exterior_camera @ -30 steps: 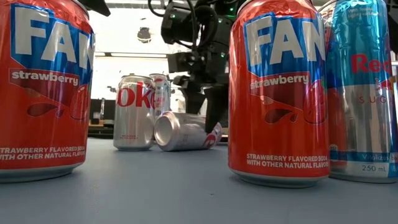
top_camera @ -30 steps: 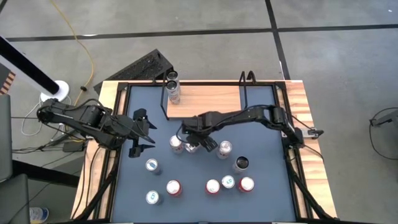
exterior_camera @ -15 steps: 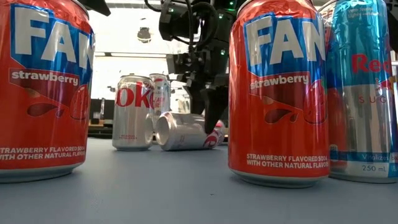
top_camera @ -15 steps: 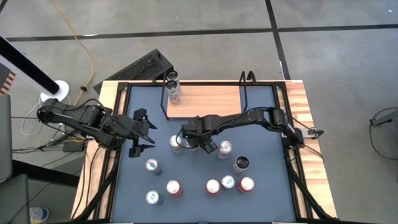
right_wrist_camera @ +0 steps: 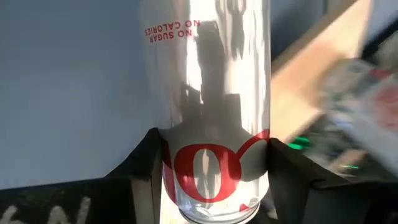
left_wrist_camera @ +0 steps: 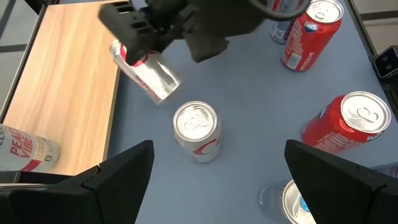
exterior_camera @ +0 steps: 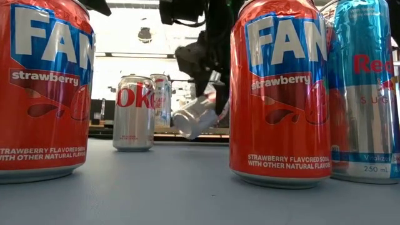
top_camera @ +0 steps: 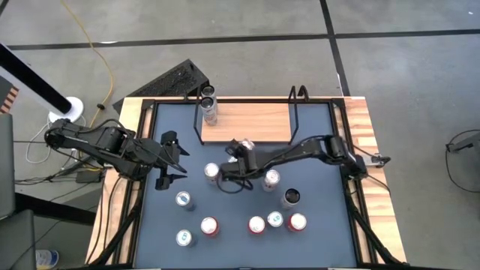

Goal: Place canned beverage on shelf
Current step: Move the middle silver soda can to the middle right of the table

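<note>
The right tool (top_camera: 238,156) is clamped on a silver can (top_camera: 243,147) and holds it tilted, clear of the blue bench (top_camera: 315,240) — the low view shows the can (exterior_camera: 199,116) hanging in the air, its lower end pointing down and toward the camera. In the right wrist view the two dark fingers (right_wrist_camera: 146,163) press against either side of the can (right_wrist_camera: 208,124), whose red lettering and the words "NO SUGAR NO CALORIES" are readable. From above, the held can sits near the middle of the bench, just off the shelf's (top_camera: 247,120) near edge, at about 6 o'clock from the light-wood board.

The shelf lies at 12 o'clock on the bench, with black rod uprights at both ends. Two cans (top_camera: 208,105) are at its left end, at about 10 o'clock from the held can.

An upright silver cola can (top_camera: 212,172) stands just beside the right tool at 8 o'clock from the held can; in the left wrist view it (left_wrist_camera: 196,130) stands below the raised one (left_wrist_camera: 146,71). Another can (top_camera: 271,178) stands at 4 o'clock, and further cans, among them red strawberry soda cans (exterior_camera: 281,94), form a loose row toward 6 o'clock.

The left tool (top_camera: 171,160) waits at 9 o'clock over the bench — fingers (left_wrist_camera: 118,171) spread apart, gripping nothing.
</note>
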`<state>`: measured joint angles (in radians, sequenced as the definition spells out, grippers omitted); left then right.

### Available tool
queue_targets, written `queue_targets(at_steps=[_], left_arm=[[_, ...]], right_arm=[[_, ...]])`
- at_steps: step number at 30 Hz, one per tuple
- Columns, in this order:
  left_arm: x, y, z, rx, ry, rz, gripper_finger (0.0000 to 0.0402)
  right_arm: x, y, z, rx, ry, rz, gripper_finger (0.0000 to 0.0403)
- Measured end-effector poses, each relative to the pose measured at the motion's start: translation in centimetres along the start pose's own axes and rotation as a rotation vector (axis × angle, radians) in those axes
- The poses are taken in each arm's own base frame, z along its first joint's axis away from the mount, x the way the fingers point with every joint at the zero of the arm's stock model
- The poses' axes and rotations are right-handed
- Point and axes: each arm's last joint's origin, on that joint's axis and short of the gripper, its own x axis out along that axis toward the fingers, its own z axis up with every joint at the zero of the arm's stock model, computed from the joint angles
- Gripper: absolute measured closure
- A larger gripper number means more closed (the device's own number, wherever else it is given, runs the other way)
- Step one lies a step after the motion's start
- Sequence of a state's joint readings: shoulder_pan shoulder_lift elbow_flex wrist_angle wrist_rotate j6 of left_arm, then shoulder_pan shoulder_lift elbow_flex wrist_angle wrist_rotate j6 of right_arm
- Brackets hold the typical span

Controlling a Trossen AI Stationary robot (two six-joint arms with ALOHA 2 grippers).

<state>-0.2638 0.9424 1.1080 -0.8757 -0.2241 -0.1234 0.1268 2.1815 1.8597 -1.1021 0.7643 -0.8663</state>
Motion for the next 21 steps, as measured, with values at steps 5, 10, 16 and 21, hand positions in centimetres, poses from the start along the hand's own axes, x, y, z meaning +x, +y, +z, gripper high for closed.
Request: queue_targets(at_steps=[5, 10, 16, 21], left_arm=[[0.0, 0.0, 0.0, 0.0, 0.0, 0.0, 0.005], [0.0, 0.0, 0.0, 0.024, -0.004, -0.001, 0.005], [0.0, 0.0, 0.1, 0.051, -0.009, -0.001, 0.005], [0.0, 0.0, 0.1, 0.052, -0.015, -0.001, 0.005]], right_arm=[[-1.7, 0.6, 1.1, -0.253, 0.087, -0.124, 0.0212], [-2.2, 0.9, 1.5, -0.326, 0.121, -0.161, 0.0214], [-0.9, 2.5, 2.2, -0.334, 0.298, -0.278, 0.0224], [0.1, 4.6, 2.5, -0.396, 0.371, -0.297, 0.025]])
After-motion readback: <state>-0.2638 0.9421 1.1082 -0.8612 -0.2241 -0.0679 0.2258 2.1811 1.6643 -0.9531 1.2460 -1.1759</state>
